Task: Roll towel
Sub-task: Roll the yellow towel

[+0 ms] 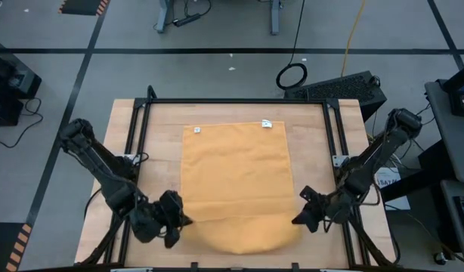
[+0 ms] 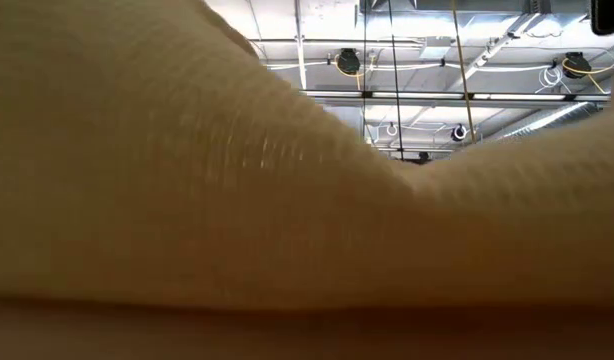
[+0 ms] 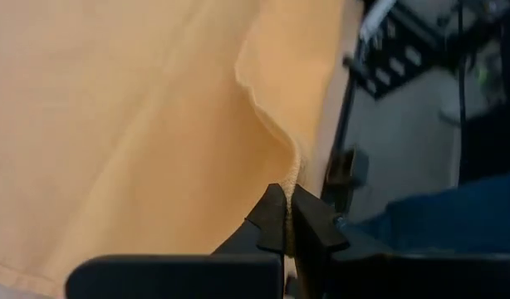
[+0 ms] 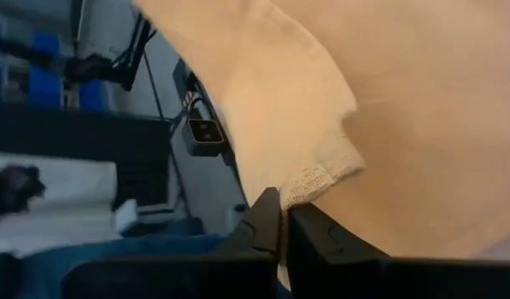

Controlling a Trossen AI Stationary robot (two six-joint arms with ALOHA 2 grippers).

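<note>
High view shows us starting the roll: left gripper [image 1: 174,220] and right gripper [image 1: 304,214] pinch the towel [image 1: 236,177]'s near corners shut; next, carry them forward together evenly.

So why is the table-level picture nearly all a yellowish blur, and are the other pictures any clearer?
Low view: the towel hangs right before the lens, soft and unfocused, hiding the table; only ceiling lights show sharp above it. High view: evenly lit, towel clear, with a lifted near edge. Left wrist view: the left gripper pinches the towel edge, the cloth beyond it soft. Right wrist view: the right gripper likewise, weave visible at the corner.
</note>
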